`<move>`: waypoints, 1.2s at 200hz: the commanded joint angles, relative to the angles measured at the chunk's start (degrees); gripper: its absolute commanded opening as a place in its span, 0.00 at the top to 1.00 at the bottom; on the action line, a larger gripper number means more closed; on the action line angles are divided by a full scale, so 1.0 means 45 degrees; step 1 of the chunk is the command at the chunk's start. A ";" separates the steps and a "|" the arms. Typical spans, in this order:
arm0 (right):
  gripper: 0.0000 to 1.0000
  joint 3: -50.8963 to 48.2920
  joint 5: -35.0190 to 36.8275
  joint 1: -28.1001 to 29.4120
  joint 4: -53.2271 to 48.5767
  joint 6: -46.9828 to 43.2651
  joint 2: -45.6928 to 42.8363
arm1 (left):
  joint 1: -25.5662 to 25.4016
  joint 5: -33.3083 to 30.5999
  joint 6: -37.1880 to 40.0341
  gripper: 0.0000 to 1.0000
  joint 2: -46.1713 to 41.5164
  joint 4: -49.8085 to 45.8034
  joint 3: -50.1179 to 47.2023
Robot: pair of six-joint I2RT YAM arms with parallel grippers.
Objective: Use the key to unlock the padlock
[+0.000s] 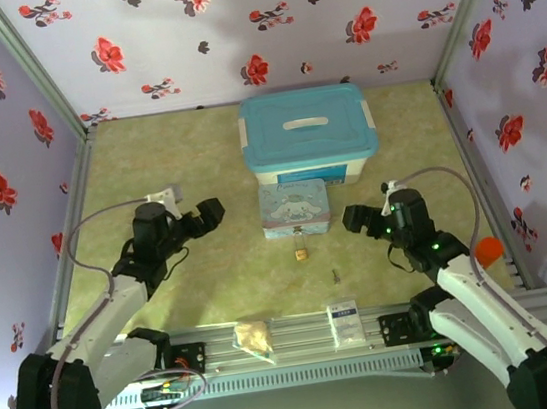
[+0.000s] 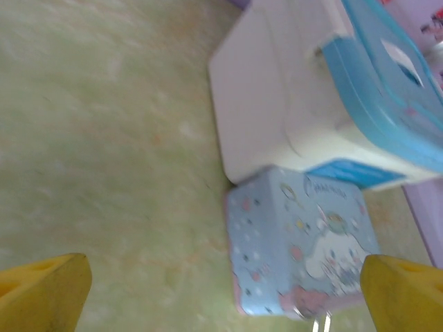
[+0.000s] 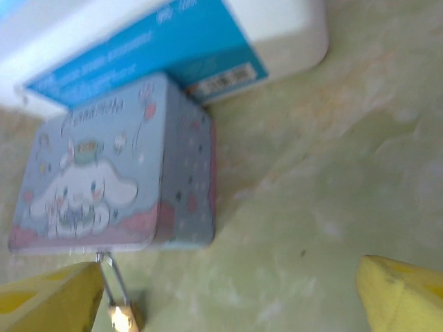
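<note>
Padlock point(image 1: 301, 254) apparently shackled to cartoon tin point(image 1: 294, 207), securing it; key point(image 1: 336, 276) loose toward desk's near edge; left hand point(image 1: 202, 218) and right hand point(image 1: 360, 218) wide, empty.

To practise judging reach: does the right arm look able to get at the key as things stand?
Probably yes. The key lies alone on bare mat, close to the right arm, whose jaws stand open and empty. The padlock sits further left, by the tin, not in between.
</note>
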 commanded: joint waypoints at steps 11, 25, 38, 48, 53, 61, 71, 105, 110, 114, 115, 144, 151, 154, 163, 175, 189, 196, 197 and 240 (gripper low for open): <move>0.11 -0.0444 0.0741 0.2033 -0.1493 0.1079 0.0077 | -0.1322 0.0271 -0.1012 0.00 0.0211 0.0052 0.0404; 0.17 -0.0269 0.0918 0.2880 -0.2031 0.1284 0.0480 | -0.2030 0.0201 -0.1206 0.00 0.0296 0.0197 0.0383; 0.26 -0.0183 0.1003 0.3625 -0.2223 0.1597 0.0869 | -0.2598 0.0120 -0.1531 0.00 0.0406 0.0454 0.0245; 0.27 -0.0181 0.1058 0.4291 -0.2170 0.1956 0.1101 | -0.2989 0.0114 -0.1937 0.00 0.0518 0.0924 0.0027; 0.28 -0.0181 0.1138 0.4514 -0.2127 0.2087 0.1192 | -0.3174 0.0129 -0.2144 0.00 0.0597 0.1219 -0.0129; 0.31 -0.0194 0.1332 0.5030 -0.2036 0.2372 0.1341 | -0.3474 0.0114 -0.2391 0.00 0.0738 0.1638 -0.0303; 0.34 -0.0184 0.1650 0.5631 -0.1958 0.2658 0.1608 | -0.3833 0.0054 -0.2569 0.00 0.0922 0.2020 -0.0442; 0.39 -0.0203 0.2150 0.6811 -0.1754 0.3228 0.2935 | -0.5000 -0.0962 -0.1921 0.00 0.1380 0.0902 0.0222; 0.40 -0.0203 0.2122 0.6878 -0.1697 0.3233 0.3144 | -0.5088 -0.1090 -0.1792 0.00 0.1392 0.0678 0.0355; 0.40 -0.0193 0.2084 0.6927 -0.1684 0.3262 0.3301 | -0.5130 -0.1150 -0.1707 0.00 0.1423 0.0566 0.0438; 0.41 -0.0188 0.2080 0.6930 -0.1694 0.3267 0.3341 | -0.5143 -0.1152 -0.1693 0.00 0.1437 0.0537 0.0447; 0.53 0.0079 0.2057 0.7360 -0.1590 0.3355 0.4260 | -0.5157 -0.1233 -0.1602 0.00 0.1364 0.0509 0.0597; 0.57 0.0147 0.2077 0.7507 -0.1580 0.3388 0.4439 | -0.5152 -0.1251 -0.1582 0.00 0.1388 0.0475 0.0643; 0.58 0.0163 0.2075 0.7556 -0.1578 0.3407 0.4511 | -0.5166 -0.1245 -0.1591 0.00 0.1385 0.0455 0.0638; 0.58 0.0225 0.2104 0.7730 -0.1590 0.3476 0.4710 | -0.5175 -0.1235 -0.1563 0.00 0.1422 0.0364 0.0695; 0.58 0.0277 0.2246 0.7975 -0.1593 0.3611 0.4900 | -0.5196 -0.1233 -0.1547 0.00 0.1463 0.0315 0.0729; 0.58 0.0342 0.2376 0.8274 -0.1539 0.3767 0.5123 | -0.5205 -0.1233 -0.1518 0.00 0.1510 0.0275 0.0758; 0.58 0.0363 0.2457 0.8364 -0.1523 0.3851 0.5243 | -0.5194 -0.1233 -0.1458 0.00 0.1524 0.0259 0.0776; 0.58 0.0373 0.2472 0.8391 -0.1515 0.3855 0.5269 | -0.5195 -0.1233 -0.1442 0.00 0.1527 0.0257 0.0772; 0.64 0.0578 0.2656 0.8510 -0.1272 0.3870 0.6139 | -0.5191 -0.1251 -0.1299 0.00 0.1837 0.0177 0.0966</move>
